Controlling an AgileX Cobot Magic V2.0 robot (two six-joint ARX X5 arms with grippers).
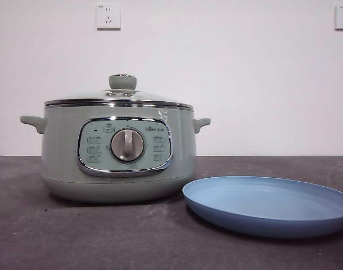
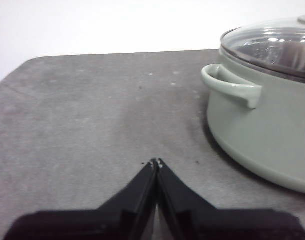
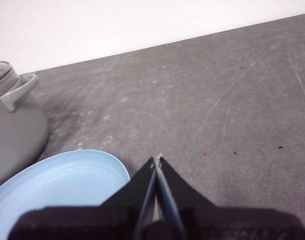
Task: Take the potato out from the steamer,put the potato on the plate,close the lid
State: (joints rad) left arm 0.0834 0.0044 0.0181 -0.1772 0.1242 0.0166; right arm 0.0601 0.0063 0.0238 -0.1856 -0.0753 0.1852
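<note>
The sage-green steamer (image 1: 118, 154) stands left of centre on the dark table, with the glass lid (image 1: 120, 97) resting closed on it. The potato is hidden from view. The light-blue plate (image 1: 268, 203) lies empty on the table to the steamer's right. My left gripper (image 2: 156, 162) is shut and empty over bare table beside the steamer (image 2: 262, 125) and its handle. My right gripper (image 3: 156, 159) is shut and empty beside the plate (image 3: 57, 192); the steamer (image 3: 15, 127) stands beyond the plate. Neither gripper shows in the front view.
A white wall with two sockets (image 1: 108, 16) stands behind the table. The table's rounded corner (image 2: 27, 65) shows beyond the left gripper. Bare grey tabletop (image 3: 232, 100) stretches beyond the right gripper.
</note>
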